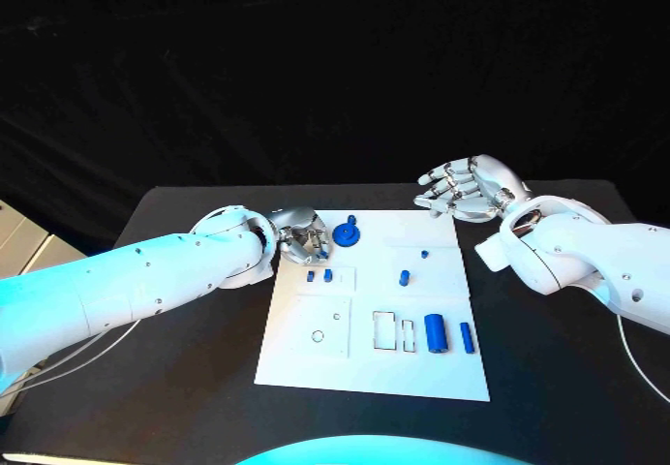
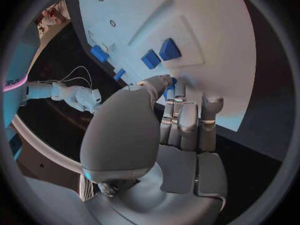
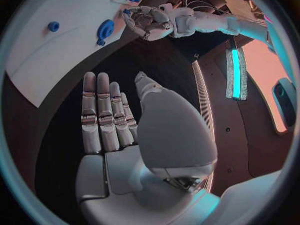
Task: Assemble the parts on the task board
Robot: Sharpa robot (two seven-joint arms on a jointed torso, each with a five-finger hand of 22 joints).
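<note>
left robot hand (image 1: 303, 238) curls at the task board's (image 1: 321, 363) far left corner, fingertips at a small blue piece beside the disc (image 1: 348, 233); a grip can't be told. right robot hand (image 1: 468, 189) hangs spread past the far right corner. other parts (image 1: 437, 332) lie mid-board.

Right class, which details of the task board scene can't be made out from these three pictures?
- Head view: what the left hand holds, if anything; its curled fingers cover it.
- Left wrist view: the blue piece at the fingertips is mostly hidden by the thumb.
- Head view: the shapes of the two small blue parts are too small to tell.
- Right wrist view: the task board is cut off by the circle's edge.
</note>
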